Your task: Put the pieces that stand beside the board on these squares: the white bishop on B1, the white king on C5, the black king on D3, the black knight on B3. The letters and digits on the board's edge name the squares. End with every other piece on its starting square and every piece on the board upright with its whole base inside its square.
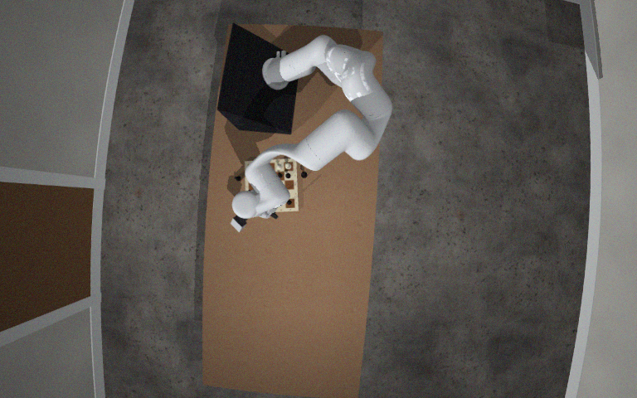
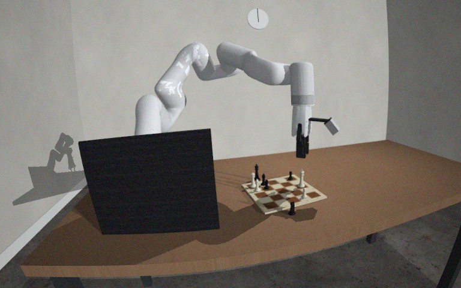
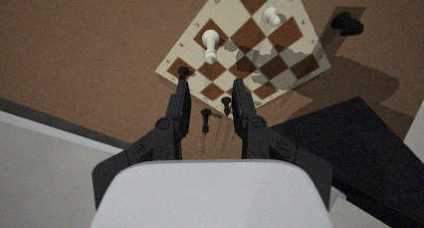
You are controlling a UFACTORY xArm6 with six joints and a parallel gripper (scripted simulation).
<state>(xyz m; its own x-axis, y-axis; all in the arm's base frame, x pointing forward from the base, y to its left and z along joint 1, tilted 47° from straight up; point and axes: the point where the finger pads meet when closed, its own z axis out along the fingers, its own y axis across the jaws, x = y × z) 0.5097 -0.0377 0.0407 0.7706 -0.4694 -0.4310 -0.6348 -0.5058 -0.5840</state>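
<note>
The white king [image 2: 301,180] [image 3: 210,41] is standing upright on a brown square beside the letter C, which I'm judging to be its C5 target. Its whole base is appearing to sit inside the square, leaving room around it. The board [image 1: 295,194] [image 2: 266,211] [image 3: 224,9] is lying flat beneath it. I'm seeing a pale, slim piece, with a broad round foot and a narrow crowned top. Above, my gripper [image 1: 265,214] [image 2: 301,156] [image 3: 211,91] is hovering with fingers apart and nothing between them, presumably giving the king clearance. Farther out, the black king [image 1: 303,173] [image 2: 256,171] [image 3: 206,119] and black knight [image 1: 237,177] [image 2: 292,207] [image 3: 348,24] are standing off the board, apparently awaiting their turns.
</note>
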